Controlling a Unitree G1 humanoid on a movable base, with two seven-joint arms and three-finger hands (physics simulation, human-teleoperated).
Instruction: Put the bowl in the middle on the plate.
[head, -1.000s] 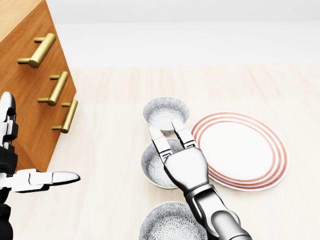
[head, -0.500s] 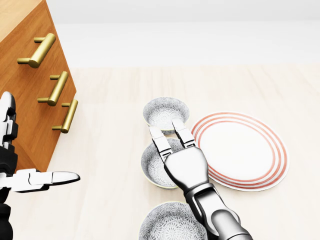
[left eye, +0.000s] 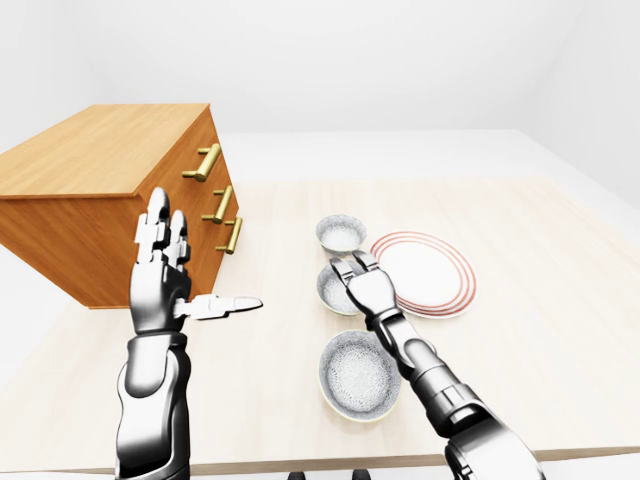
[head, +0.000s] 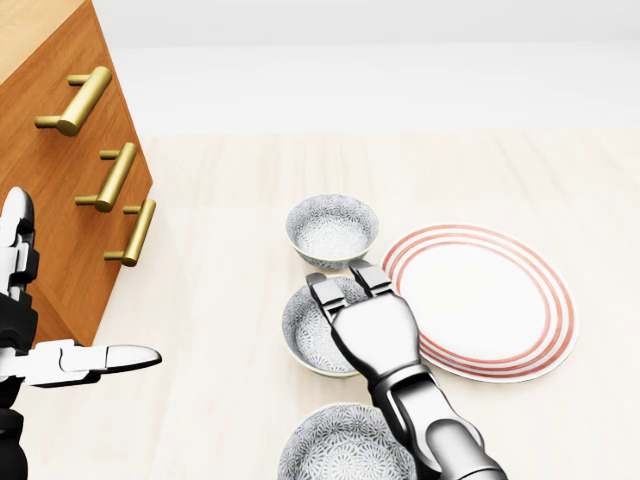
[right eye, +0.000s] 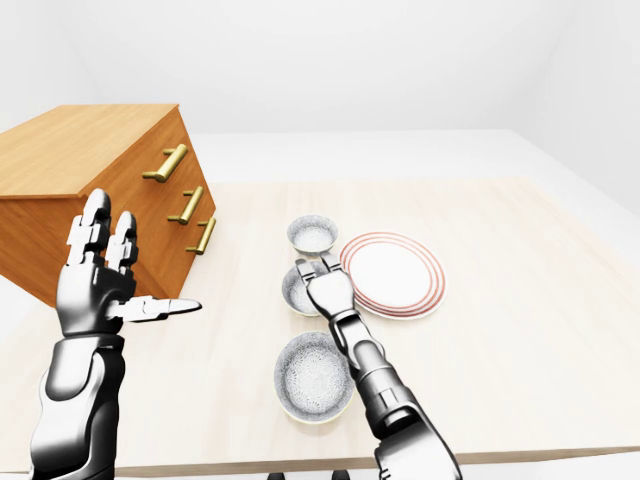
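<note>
Now the right hand (head: 365, 325) is covering the right part of the middle bowl (head: 303, 335), with its fingers (head: 325, 292) bending down at the bowl's top rim; whether they are clamping it I cannot tell. This bowl is sitting between the upper bowl (head: 332, 230) and the lower bowl (head: 335, 450), just left of the striped plate (head: 490, 300). The left hand (left eye: 160, 275) is hanging spread open beside the wooden drawer chest (left eye: 90, 190). Everything is resting on a pale table (left eye: 540, 260) in a white room.

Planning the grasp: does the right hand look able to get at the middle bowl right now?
Probably yes: the right hand sits over the middle bowl, fingers bent at its rim, with nothing between them.
</note>
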